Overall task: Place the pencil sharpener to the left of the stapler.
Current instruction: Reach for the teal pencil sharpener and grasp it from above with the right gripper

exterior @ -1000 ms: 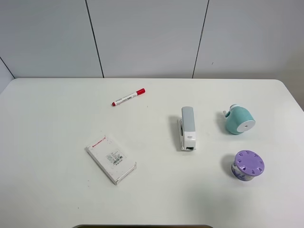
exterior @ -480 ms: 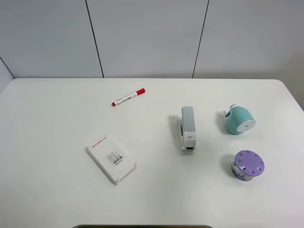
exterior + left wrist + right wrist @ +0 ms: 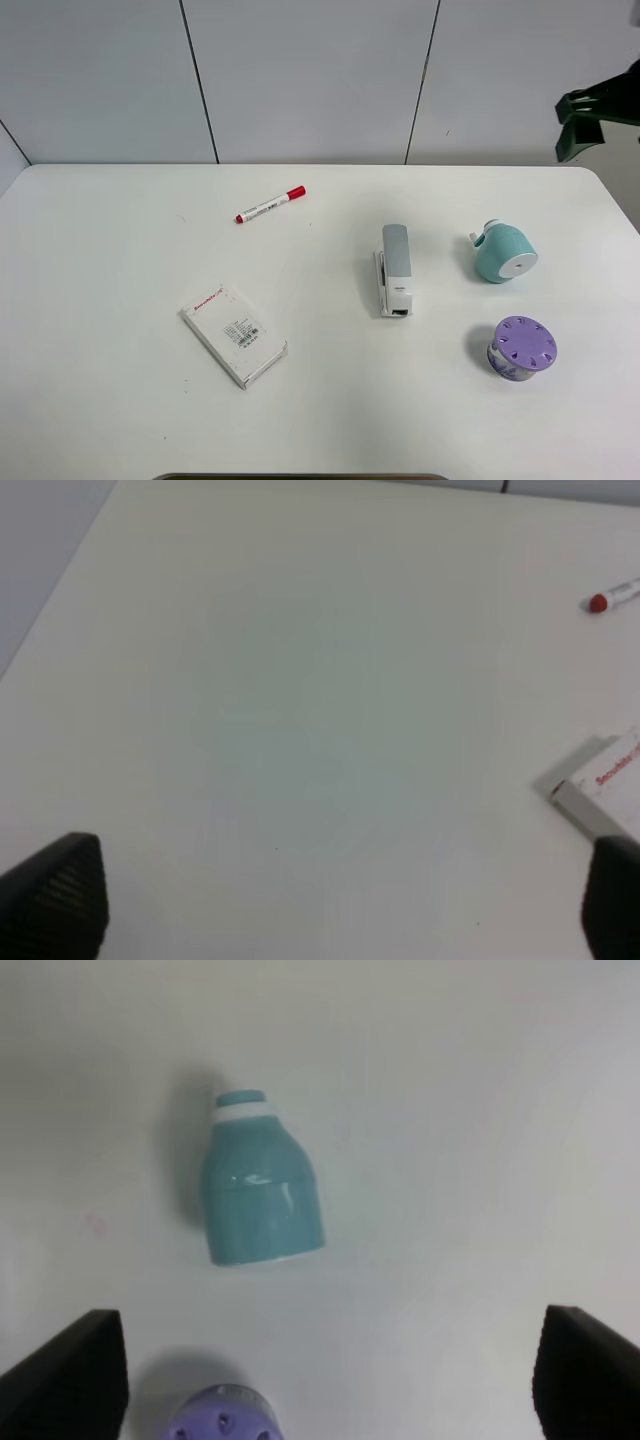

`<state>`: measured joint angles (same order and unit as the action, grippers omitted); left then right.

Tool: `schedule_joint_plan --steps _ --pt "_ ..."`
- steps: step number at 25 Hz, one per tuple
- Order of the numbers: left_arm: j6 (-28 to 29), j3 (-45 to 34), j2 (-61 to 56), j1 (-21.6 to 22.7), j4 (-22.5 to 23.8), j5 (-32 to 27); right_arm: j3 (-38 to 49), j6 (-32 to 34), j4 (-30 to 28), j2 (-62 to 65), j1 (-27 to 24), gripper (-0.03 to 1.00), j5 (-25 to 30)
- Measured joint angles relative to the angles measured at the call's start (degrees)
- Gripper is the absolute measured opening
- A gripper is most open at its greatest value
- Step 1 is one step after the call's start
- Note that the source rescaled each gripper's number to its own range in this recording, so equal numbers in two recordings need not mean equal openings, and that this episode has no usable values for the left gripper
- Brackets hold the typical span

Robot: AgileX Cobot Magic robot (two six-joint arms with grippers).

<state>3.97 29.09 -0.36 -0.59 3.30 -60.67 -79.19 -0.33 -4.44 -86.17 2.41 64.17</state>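
The pencil sharpener [image 3: 505, 252] lies on its side on the right part of the white desk [image 3: 120, 250]. Its flat white round face is turned toward the near right, and its small white crank end points to the far left. It sits to the right of the stapler [image 3: 395, 270], near it but not touching. The stapler lies about mid-desk with its length running from far to near. A round container with a purple lid [image 3: 523, 347] stands nearer than the sharpener and clear of it.

On the left half, a red-capped marker [image 3: 270, 205] lies toward the far side. A flat white box with red print [image 3: 234, 333] lies at an angle nearer the front, well apart from the marker.

The right pincer [image 3: 585, 115] hangs at the far right edge of the high view, above the desk's far right corner and well apart from the sharpener. Its own camera shows the right pincer [image 3: 325, 1380] with its two dark fingers [image 3: 60, 1375] wide apart and nothing between them. Below it are the sharpener [image 3: 260, 1195] and the edge of the purple lid [image 3: 220, 1420].

The left pincer [image 3: 330, 900] also has its fingers [image 3: 50, 895] spread and empty over bare desk. The marker tip [image 3: 612, 595] and a corner of the box [image 3: 600, 790] show at the edge of its view.
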Motion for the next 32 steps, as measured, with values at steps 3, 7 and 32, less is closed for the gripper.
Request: schedule_joint_plan --steps 3,7,32 --pt "0.0 0.0 0.0 0.0 0.0 0.0 -4.6 -0.7 2.2 -7.1 0.0 0.51 1.7" --pt "0.0 0.0 0.0 0.0 0.0 0.0 -8.1 -1.4 3.5 -13.9 0.0 0.51 2.8" --pt "0.0 0.0 0.0 0.0 0.0 0.0 -8.6 -3.4 3.6 -29.5 0.0 1.00 3.2"
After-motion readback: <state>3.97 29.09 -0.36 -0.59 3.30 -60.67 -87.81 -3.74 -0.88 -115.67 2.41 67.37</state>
